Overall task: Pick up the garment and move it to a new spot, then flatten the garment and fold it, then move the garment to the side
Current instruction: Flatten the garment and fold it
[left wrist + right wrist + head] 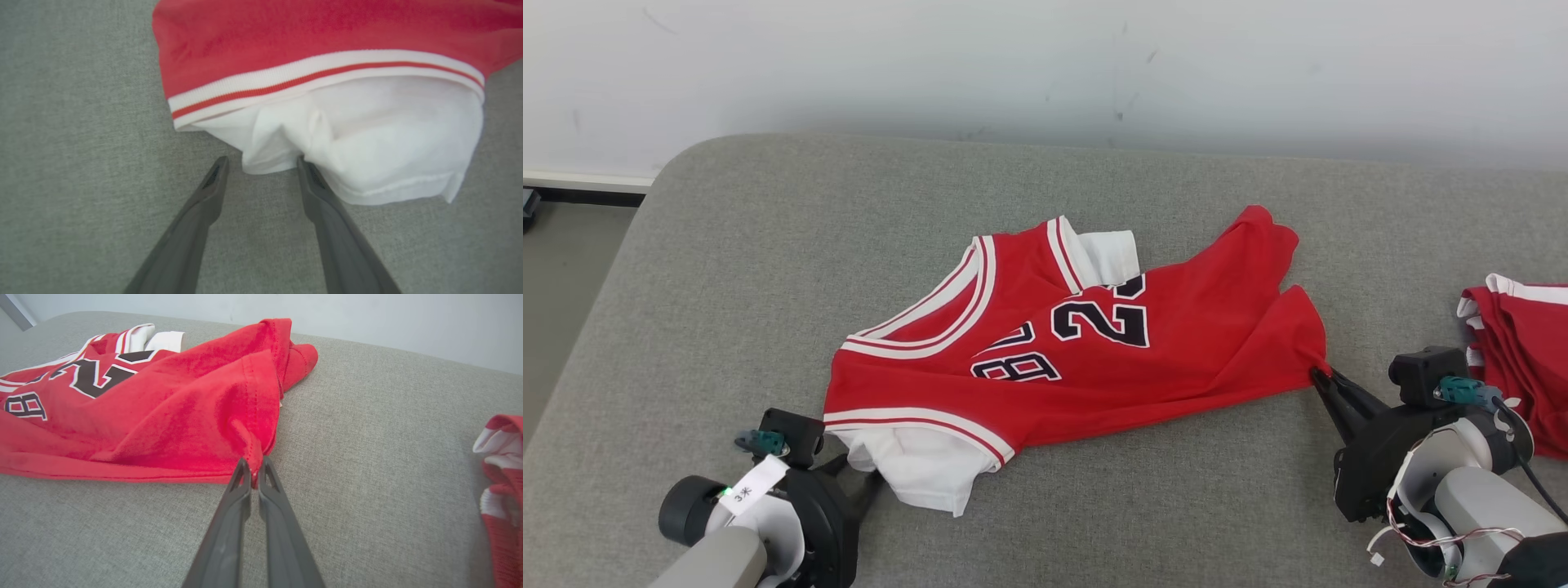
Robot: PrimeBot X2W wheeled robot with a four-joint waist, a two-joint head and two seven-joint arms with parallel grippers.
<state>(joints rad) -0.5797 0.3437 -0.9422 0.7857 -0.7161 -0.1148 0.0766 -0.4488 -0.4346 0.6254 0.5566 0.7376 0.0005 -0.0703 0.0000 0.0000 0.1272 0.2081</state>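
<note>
The garment (1094,351) is a red jersey with white trim, dark numbers and white sleeves, lying rumpled across the middle of the grey cushion. My right gripper (254,463) is shut on the garment's red hem corner (253,451) at its right end. My left gripper (261,163) stands open at the near-left white sleeve (367,143); a fold of that sleeve's edge sits between the fingertips (304,165), and the right finger touches the cloth. In the head view the left gripper (862,478) is partly hidden under the sleeve (923,465).
A pile of other red and white garments (1519,351) lies at the cushion's right edge, close to my right arm. The grey cushion (768,269) has bare room to the left and front. A white wall (1045,65) stands behind; floor shows at the far left.
</note>
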